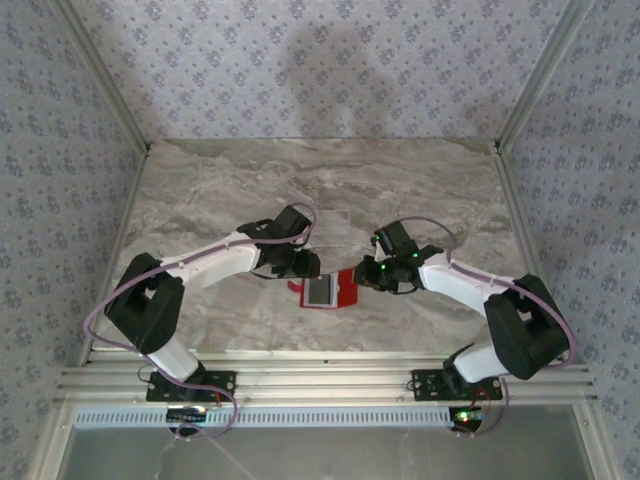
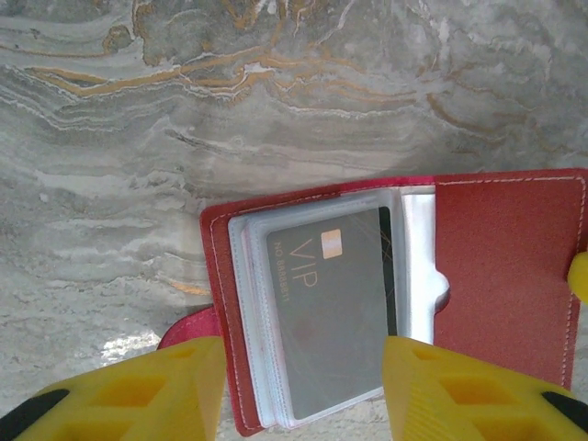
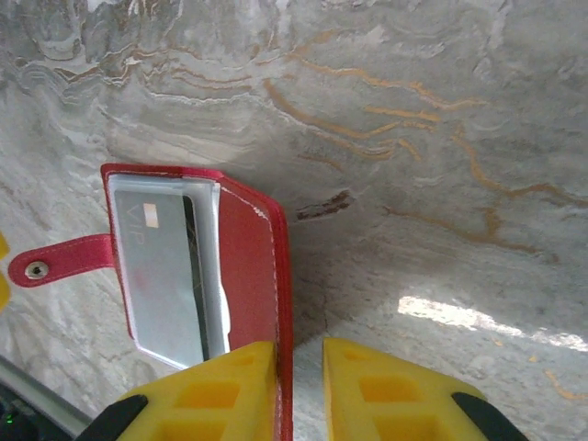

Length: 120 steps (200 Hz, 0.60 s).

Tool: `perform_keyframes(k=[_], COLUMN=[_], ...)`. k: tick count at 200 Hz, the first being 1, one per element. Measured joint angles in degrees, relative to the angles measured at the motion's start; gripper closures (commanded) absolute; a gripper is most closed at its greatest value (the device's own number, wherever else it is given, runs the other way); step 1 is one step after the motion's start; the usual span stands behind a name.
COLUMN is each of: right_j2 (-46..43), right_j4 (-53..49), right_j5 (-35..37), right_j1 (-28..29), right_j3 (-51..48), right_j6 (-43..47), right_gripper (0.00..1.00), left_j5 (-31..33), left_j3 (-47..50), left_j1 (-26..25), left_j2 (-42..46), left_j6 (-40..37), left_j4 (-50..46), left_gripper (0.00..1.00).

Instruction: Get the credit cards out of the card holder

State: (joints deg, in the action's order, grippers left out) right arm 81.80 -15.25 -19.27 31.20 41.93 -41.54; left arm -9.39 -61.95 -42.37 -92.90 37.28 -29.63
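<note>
The red card holder [image 1: 330,290] lies open on the marble table between my two grippers. In the left wrist view its clear pockets hold a grey credit card [image 2: 335,312] marked VIP, with the red cover [image 2: 514,266] spread out to the right. My left gripper [image 2: 303,390] is open, one yellow finger on each side of the pocket stack. My right gripper [image 3: 299,390] is slightly open around the raised red cover [image 3: 248,266]. That cover rests against its left finger, with a gap to the right finger. The card [image 3: 161,276] shows there too.
A faint clear plastic rectangle [image 1: 325,228] lies on the table just behind the holder. The holder's snap tab [image 3: 60,260] sticks out to the left. Aluminium frame rails run along the table's sides and near edge.
</note>
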Motion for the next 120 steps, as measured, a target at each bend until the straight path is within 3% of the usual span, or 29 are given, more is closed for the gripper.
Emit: perform_keyframes(k=[48,69,120], right_j2=[1.1,1.5,-0.8], right_j4=[0.0,-1.5,-6.7], right_j5=[2.6,4.9,8.8], right_j1=[0.5,0.7,2.3], right_j3=[-0.1,0.0,1.1], right_j6=[2.7,3.8,5.2], right_gripper=[0.68,0.61,0.58], left_j5=[-0.5,-1.2,-3.7], left_j3=[3.8,2.0,-2.0], left_j1=[0.3,0.4,0.3], left_j2=[2.4,1.4,-3.0], left_j6=[0.9,0.3,2.1], left_j4=[5.7,5.1,5.7], left_gripper=[0.52,0.53,0.60])
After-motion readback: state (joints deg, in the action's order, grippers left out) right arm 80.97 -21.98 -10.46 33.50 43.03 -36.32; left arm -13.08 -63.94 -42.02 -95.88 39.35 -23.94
